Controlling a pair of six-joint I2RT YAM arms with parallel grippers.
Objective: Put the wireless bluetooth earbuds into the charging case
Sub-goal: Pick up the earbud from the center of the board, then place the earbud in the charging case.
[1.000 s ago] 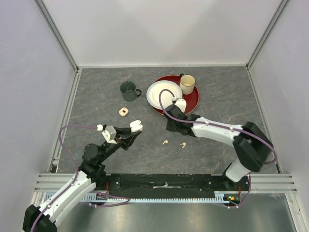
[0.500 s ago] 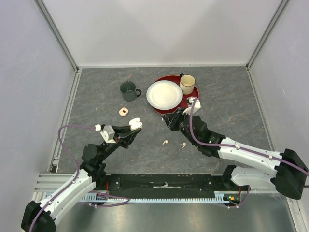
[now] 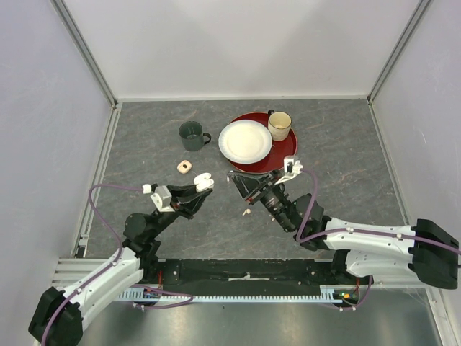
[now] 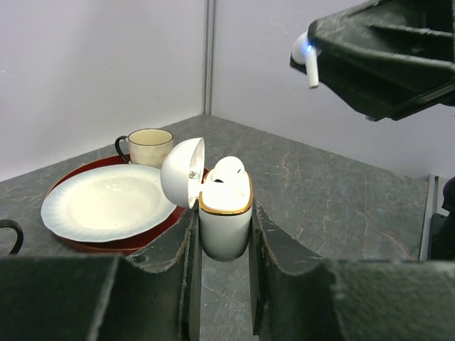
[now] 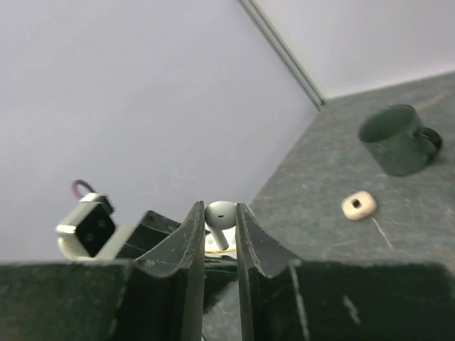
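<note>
My left gripper (image 3: 199,187) is shut on the white, gold-rimmed charging case (image 4: 225,213) and holds it upright above the table with its lid (image 4: 183,172) open. One white earbud (image 4: 229,169) sits in the case. My right gripper (image 3: 233,176) is shut on another white earbud (image 5: 220,215), stem down. It hovers a short way to the right of the case; the earbud also shows in the left wrist view (image 4: 307,58). A pale peach earbud (image 3: 246,212) lies on the table under the right arm. The fourth earbud is hidden.
A red tray (image 3: 284,155) at the back holds a white plate (image 3: 245,140) and a cream cup (image 3: 279,125). A dark green mug (image 3: 191,135) stands to its left. A small peach square piece (image 3: 184,166) lies in front of the mug.
My right arm has swung up and left from the tray, bringing its gripper with the earbud close to the case. The left gripper has barely moved.
</note>
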